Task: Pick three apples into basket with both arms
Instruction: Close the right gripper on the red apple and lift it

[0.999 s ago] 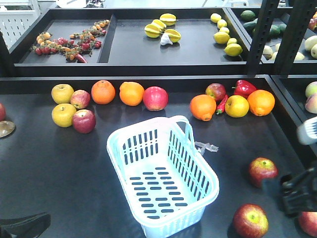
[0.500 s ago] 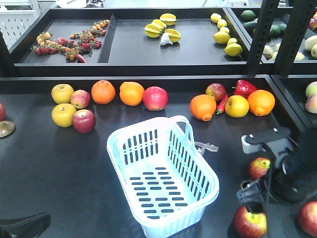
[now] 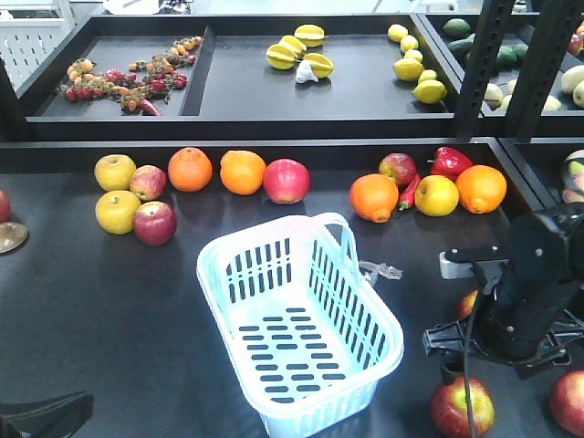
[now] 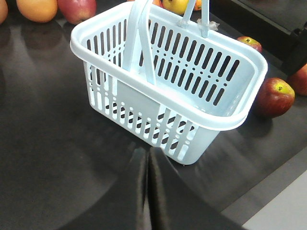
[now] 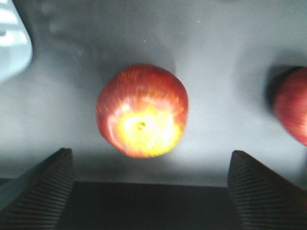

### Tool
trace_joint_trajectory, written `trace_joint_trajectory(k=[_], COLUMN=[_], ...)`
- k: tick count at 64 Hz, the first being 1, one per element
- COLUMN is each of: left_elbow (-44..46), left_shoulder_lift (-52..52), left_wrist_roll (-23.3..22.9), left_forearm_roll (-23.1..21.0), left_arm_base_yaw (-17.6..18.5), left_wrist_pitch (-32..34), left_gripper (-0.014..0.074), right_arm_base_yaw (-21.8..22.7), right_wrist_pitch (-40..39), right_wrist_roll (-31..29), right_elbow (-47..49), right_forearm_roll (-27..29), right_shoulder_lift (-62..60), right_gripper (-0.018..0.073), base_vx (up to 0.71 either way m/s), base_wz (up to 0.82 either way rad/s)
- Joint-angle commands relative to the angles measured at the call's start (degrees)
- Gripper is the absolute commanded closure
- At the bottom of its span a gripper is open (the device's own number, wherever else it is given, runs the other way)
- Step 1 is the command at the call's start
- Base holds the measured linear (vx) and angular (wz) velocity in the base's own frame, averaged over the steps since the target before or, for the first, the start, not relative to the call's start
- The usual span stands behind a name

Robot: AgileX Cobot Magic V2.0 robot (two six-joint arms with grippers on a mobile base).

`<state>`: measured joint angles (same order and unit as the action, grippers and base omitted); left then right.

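Black tabletop (image 3: 109,310) holds three apples (image 3: 463,406) just right of the basket (image 3: 301,338), none inside it. Over one apple (image 5: 141,111) hangs the right gripper (image 5: 149,155), fingers spread wide. Near the basket, the left gripper (image 4: 147,158) is pinched together, empty.

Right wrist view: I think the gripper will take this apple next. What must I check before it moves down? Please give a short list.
1. Right gripper open: ok, the fingers stand wide apart.
2. Apple centred: ok sideways, but it lies ahead of the tips, not between them.
3. Neighbour apple out of the way: ok, it sits apart at the right edge.
4. Basket upright and empty: ok.
5. Height above the apple: cannot tell.
6. Left gripper free: ok, shut on nothing.
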<state>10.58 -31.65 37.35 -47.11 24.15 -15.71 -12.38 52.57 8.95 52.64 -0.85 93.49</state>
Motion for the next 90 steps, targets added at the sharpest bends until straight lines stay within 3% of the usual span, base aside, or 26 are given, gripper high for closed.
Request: trace_joint_trajectory(k=[1, 36, 76, 90], left_elbow=[1.63, 1.63, 1.63, 1.63], left_shoulder_lift=[0.11, 0.11, 0.11, 0.11], left_wrist_roll=[-0.50, -0.50, -0.50, -0.50], left_forearm_roll=[-1.34, -1.34, -1.34, -1.34], left_arm_base_yaw=[0.22, 0.22, 0.22, 0.22], left_wrist_pitch=[2.39, 2.34, 2.34, 2.34], left_gripper=[0.0604, 0.0604, 0.0604, 0.0604], right_arm_base_yaw=[0.99, 0.91, 0.99, 0.99], right_wrist_pitch=[-2.33, -4.70, -9.40, -8.83], right_wrist_roll=[-3.74, 0.73, 0.93, 0.83], right_elbow=[1.49, 1.49, 1.49, 1.49], right_forearm_roll=[5.11, 0.24, -0.55, -0.61], right_shoulder_lift=[-1.64, 7.05, 17.28, 17.12], right_gripper=[-0.0053, -0.0042, -0.0034, 0.0047], base_vx=[0.00, 0.00, 0.00, 0.00], base_wz=[0.00, 0.00, 0.00, 0.00])
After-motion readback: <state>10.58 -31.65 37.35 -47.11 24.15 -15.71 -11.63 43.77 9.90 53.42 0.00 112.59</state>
